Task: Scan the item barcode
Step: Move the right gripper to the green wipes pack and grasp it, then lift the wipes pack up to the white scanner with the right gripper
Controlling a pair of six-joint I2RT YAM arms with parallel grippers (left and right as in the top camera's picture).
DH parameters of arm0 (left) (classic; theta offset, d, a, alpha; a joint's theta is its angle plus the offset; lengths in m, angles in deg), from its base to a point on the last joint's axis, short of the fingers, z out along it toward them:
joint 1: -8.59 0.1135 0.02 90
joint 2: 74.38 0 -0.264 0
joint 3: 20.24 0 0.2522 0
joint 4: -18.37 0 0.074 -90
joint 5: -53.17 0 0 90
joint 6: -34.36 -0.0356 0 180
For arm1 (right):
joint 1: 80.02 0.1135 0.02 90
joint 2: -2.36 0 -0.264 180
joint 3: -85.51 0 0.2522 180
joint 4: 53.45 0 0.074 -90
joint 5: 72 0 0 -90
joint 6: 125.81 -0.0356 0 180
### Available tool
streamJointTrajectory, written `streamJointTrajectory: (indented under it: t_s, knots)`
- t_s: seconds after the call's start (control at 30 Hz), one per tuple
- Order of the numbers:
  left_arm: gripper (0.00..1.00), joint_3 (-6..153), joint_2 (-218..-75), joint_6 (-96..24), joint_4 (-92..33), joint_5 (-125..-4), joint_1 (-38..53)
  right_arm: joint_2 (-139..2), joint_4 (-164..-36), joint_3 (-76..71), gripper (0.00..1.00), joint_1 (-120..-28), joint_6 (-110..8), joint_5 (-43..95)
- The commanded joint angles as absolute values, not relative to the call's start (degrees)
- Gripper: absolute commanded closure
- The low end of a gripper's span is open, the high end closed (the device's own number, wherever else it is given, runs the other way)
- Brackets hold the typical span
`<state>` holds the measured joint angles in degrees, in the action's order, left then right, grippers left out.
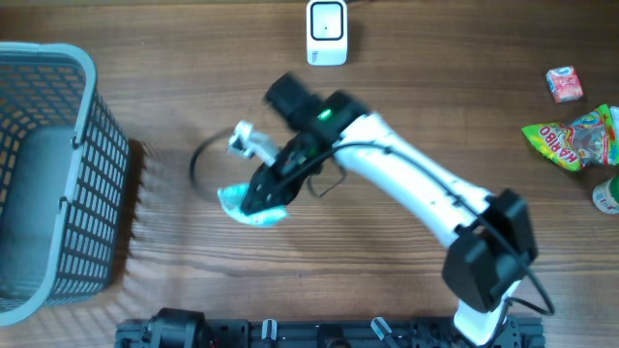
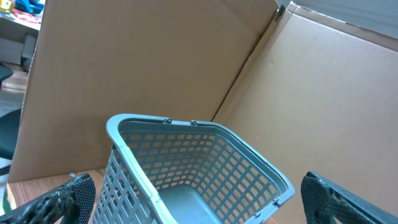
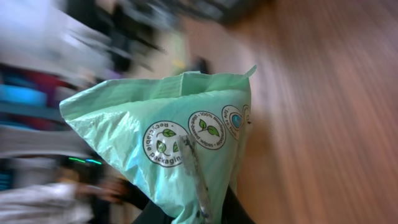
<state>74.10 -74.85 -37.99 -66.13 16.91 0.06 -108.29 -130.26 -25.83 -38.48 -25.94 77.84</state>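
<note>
Clamping green "Recyclable Packaging" pouch point(image 3: 180, 124) in R gripper point(image 3: 189, 214); L gripper point(image 2: 199, 202) jaws apart.

overhead: straight down, wide, whole bench point(image 1: 174, 97). left wrist: high, level, facing basket point(image 2: 186, 155) and cardboard wall point(image 2: 124, 62); basket shared with overhead. right wrist: tight on green bag point(image 3: 186, 124), bench behind; bag shared too.

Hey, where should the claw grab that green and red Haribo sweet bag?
Probably its free end toward the table's middle, from straight above: the green and red Haribo sweet bag lies flat on the wooden table, and that end is unobstructed.
</note>
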Motion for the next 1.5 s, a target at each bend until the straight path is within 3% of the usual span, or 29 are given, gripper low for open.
streamJointTrajectory:
  t_s: [0.0,0.17,0.3,0.6,0.77,0.93,1.0,1.1,1.23,1.47]
  knots:
    - [0.0,73.99,-74.74,-38.53,-66.0,16.82,-0.21,-107.99,-130.87,-26.01,0.96,-41.41,-28.56,96.26]
    - [0.0,73.99,-74.74,-38.53,-66.0,16.84,-0.21,-107.99,-131.57,-26.01,0.96,-41.78,-31.64,96.57]
    - [0.0,73.99,-74.74,-38.53,-66.0,16.82,-0.21,-107.99,-134.09,-26.01,0.96,-40.62,-24.78,95.8]
    - [0.0,73.99,-74.74,-38.53,-66.0,16.82,-0.21,-107.99,-134.31,-26.01,0.96,-40.23,-26.88,94.25]
    - [0.0,73.99,-74.74,-38.53,-66.0,16.82,-0.21,-107.99,-134.87,-26.01,0.96,-40.23,-30.33,80.26]
    - [0.0,73.99,-74.74,-38.53,-66.0,16.82,-0.21,-107.99,-134.5,-27.73,0.96,-41.47,-45.06,38.16]
    - [0.0,73.99,-74.74,-38.53,-66.0,16.82,-0.21,-107.99,-126.48,-28.98,0.95,-42.26,-45.13,8.53]
    - [0.0,73.99,-74.74,-38.53,-66.0,16.82,-0.21,-108.12,-106.68,-28.48,0.95,-42.32,-30.11,-11.8]
    - [0.0,73.99,-74.74,-38.53,-66.0,16.84,-0.21,-110.39,-86.99,-27.93,0.96,-44.62,-13.28,-12.15]
    - [0.0,73.99,-74.74,-38.53,-66.0,16.82,-0.21,-121.71,-71.93,-29.42,0.96,-50.7,-2.16,-14.14]
